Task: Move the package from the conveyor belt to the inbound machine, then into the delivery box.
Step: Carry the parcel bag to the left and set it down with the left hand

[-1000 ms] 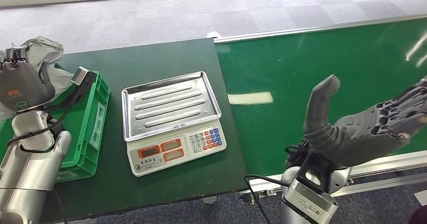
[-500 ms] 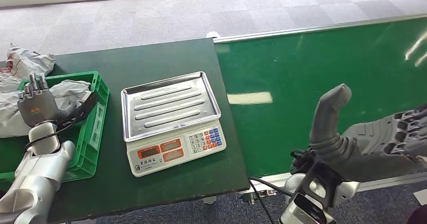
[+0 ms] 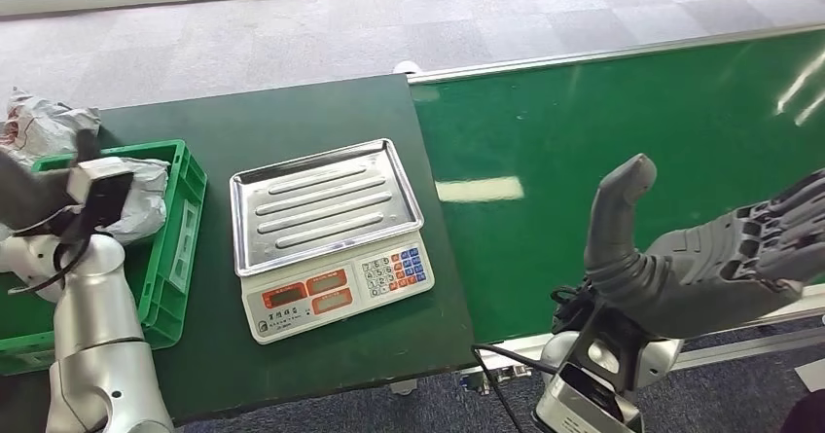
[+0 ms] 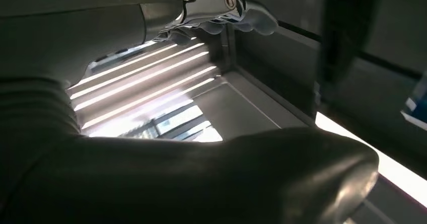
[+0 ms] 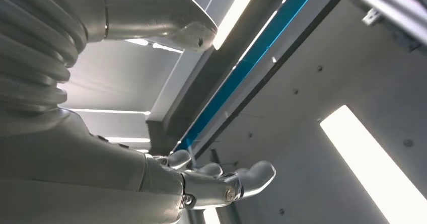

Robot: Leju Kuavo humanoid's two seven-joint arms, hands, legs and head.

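Note:
A grey plastic package (image 3: 144, 192) lies in the green delivery crate (image 3: 181, 258) at the table's left end. My left hand (image 3: 23, 194) is at the picture's left edge over the crate, close by the package. In the left wrist view the left hand (image 4: 176, 178) holds nothing and its fingers (image 4: 231, 5) are stretched out. My right hand (image 3: 725, 258) hovers palm up over the near edge of the green conveyor belt (image 3: 623, 112), thumb raised, fingers spread and empty; the right wrist view shows this hand (image 5: 201, 183) against the ceiling. The scale (image 3: 326, 229) has a bare steel pan.
A second crumpled grey bag (image 3: 44, 122) lies beyond the crate at the far left. The dark green table (image 3: 292, 112) carries the crate and scale. The belt's metal rail (image 3: 603, 55) runs along its far side. Grey carpet floor lies behind.
My left hand, over the crate with the package a second ago, has let it go and drawn back to the left. The package now rests in the crate. My right hand dipped, then rose slightly.

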